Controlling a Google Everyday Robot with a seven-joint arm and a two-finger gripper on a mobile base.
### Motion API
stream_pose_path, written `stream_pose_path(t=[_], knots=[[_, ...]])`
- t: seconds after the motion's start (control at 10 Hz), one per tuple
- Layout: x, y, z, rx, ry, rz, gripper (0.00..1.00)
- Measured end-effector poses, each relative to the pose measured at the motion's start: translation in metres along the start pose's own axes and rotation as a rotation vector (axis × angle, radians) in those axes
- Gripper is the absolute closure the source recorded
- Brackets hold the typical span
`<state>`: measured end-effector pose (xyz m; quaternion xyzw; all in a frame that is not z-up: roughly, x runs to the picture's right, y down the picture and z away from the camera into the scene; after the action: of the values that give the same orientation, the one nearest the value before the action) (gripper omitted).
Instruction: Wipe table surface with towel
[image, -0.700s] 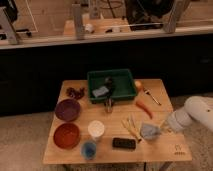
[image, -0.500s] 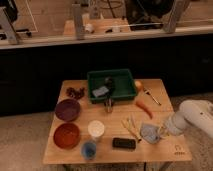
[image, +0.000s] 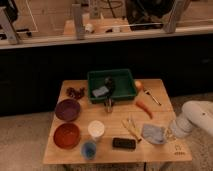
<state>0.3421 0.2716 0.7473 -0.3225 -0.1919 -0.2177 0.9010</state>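
Note:
A crumpled grey-blue towel (image: 152, 134) lies on the wooden table (image: 160, 152) near its front right corner. My white arm (image: 197, 119) reaches in from the right edge. The gripper (image: 171, 132) sits low at the towel's right edge, just above the table. I cannot tell whether it is touching the towel.
A green tray (image: 125, 80) with small items stands at the back middle. A purple bowl (image: 67, 109), red bowl (image: 66, 135), white cup (image: 96, 129) and blue cup (image: 89, 149) stand on the left. A black phone (image: 124, 144), yellow utensils (image: 131, 127) and an orange carrot-like item (image: 144, 107) lie near the towel.
My arm has shifted slightly toward the table's front edge. The towel has moved a little the same way.

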Motion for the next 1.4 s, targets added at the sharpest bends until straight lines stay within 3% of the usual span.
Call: stream_pose_path(t=[0.3, 0.6, 0.9, 1.1, 1.4], knots=[[0.0, 0.018, 0.009, -0.063, 0.005, 0.011, 1.0], [0.033, 0.034, 0.003, -0.079, 0.039, 0.083, 1.0], [0.077, 0.025, -0.011, -0.055, 0.08, 0.185, 1.0], [0.087, 0.006, -0.009, -0.029, 0.071, 0.223, 1.0], [0.062, -0.025, -0.003, 0.003, 0.019, 0.188, 1.0]])
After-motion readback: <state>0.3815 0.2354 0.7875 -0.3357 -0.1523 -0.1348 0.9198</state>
